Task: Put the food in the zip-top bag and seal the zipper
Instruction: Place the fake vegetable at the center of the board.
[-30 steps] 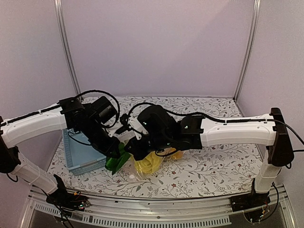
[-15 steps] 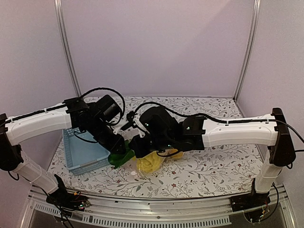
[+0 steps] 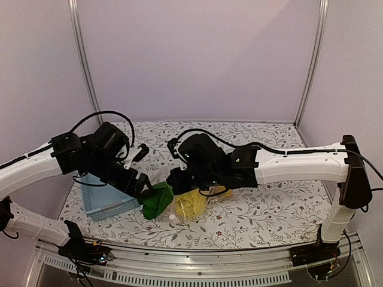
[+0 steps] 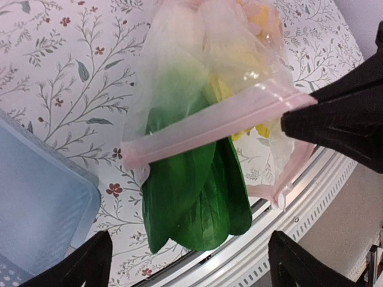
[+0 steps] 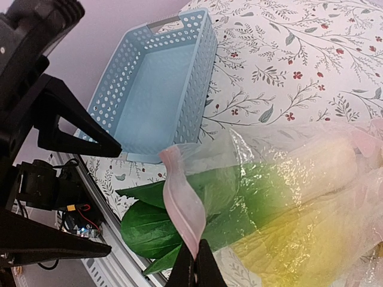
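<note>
**Top external.** Both arms meet over the near middle of the floral surface [image 3: 269,209]. The zip-top bag [image 3: 187,206] hangs under the right end effector [image 3: 178,184], just right of the blue basket [image 3: 102,197]. The left end effector [image 3: 143,190] sits beside the bok choy [image 3: 157,200], whose leaves jut out of the bag's left side.

**Left wrist.** The left fingers [image 4: 90,263] are spread wide with nothing between them. Below them the pale-pink zipper [image 4: 203,128] gapes open. The green leaves lie across it, half in and half out. A dark tip from the other arm holds the strip's right end.

**Right wrist.** The right fingers [image 5: 192,269] are pressed together on the zipper strip, pinching one corner of the mouth. The napa cabbage [image 5: 299,239] lies deep in the bag. The bok choy stem is inside and the leaves are outside.

The main risk is sealing too soon: leaves trapped across the track would keep the strip from closing. The bag is also held at a single corner, so a tug from the left arm could slip the thin plastic free or tip the food out.

There is one bag, one basket, one bok choy and one napa cabbage. The round fruits are only a yellow-orange blur through the plastic, so I cannot count them.
</note>
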Robot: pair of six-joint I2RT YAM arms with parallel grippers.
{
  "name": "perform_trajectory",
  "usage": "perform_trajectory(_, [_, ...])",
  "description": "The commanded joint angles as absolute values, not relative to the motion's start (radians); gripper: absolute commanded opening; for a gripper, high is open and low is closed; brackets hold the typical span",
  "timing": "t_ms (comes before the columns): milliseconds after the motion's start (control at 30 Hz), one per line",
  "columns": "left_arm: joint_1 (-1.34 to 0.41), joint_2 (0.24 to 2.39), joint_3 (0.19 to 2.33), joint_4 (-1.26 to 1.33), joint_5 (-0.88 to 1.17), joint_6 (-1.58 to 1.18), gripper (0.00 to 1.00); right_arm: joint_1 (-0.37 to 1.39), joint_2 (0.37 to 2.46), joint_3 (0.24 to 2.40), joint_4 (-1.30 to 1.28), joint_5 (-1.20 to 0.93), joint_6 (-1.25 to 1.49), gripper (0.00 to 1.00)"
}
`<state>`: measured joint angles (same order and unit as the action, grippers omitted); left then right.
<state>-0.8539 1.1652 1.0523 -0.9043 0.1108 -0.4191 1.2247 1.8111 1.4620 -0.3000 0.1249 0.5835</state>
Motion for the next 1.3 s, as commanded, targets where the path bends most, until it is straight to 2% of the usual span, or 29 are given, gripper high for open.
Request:
perform_trajectory(0, [-0.844,1.064,0.934,-0.846,0.159,-0.548,0.93,1.212,1.787,1.454,-0.304,0.145,0.594,0.00])
perform_trajectory(67, [-0.845,1.011,0.874,-0.798,0.180,-0.580,0.99,1.213,1.789,1.456,-0.302,0.139,0.595,0.00])
perform_trajectory(300, [-0.867,0.940,0.754,-0.693,0.173,-0.583,1.00,1.211,1.797,1.459,-0.296,0.121,0.596,0.00])
perform_trajectory(833, [-1.010,1.059,0.813,-0.671,0.004,-0.465,1.00,1.210,1.803,1.453,-0.288,0.117,0.614,0.00])
perform_trajectory(1167, [-1.164,1.143,0.847,-0.692,-0.232,-0.528,0.99,1.205,1.809,1.453,-0.283,0.106,0.617,0.00])
perform_trajectory(1267, [-1.180,1.176,0.872,-0.737,-0.303,-0.538,0.95,1.204,1.800,1.444,-0.283,0.110,0.618,0.00])
